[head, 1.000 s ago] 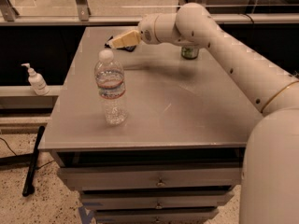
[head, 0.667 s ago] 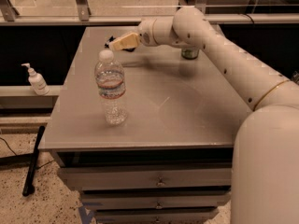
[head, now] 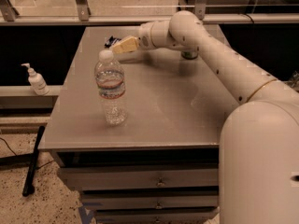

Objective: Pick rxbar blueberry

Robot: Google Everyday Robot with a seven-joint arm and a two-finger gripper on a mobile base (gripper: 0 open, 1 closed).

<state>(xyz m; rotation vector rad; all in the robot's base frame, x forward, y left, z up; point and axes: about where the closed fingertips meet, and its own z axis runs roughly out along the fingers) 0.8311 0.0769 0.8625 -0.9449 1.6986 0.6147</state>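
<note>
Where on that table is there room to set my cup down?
The widest bare patch runs from the water bottle rightwards to the table edge by the robot's body. Left of the bottle is a narrower strip. The far edge is crowded: the gripper is by the rxbar blueberry, a green can behind the arm.

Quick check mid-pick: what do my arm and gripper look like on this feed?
The arm is smooth cream-white, made of rounded tubular segments, with a thin gold band and small dark dots near the bulky shoulder. The gripper, at the far side of the table by the rxbar blueberry, is a yellowish tapered piece. No cables show.
</note>
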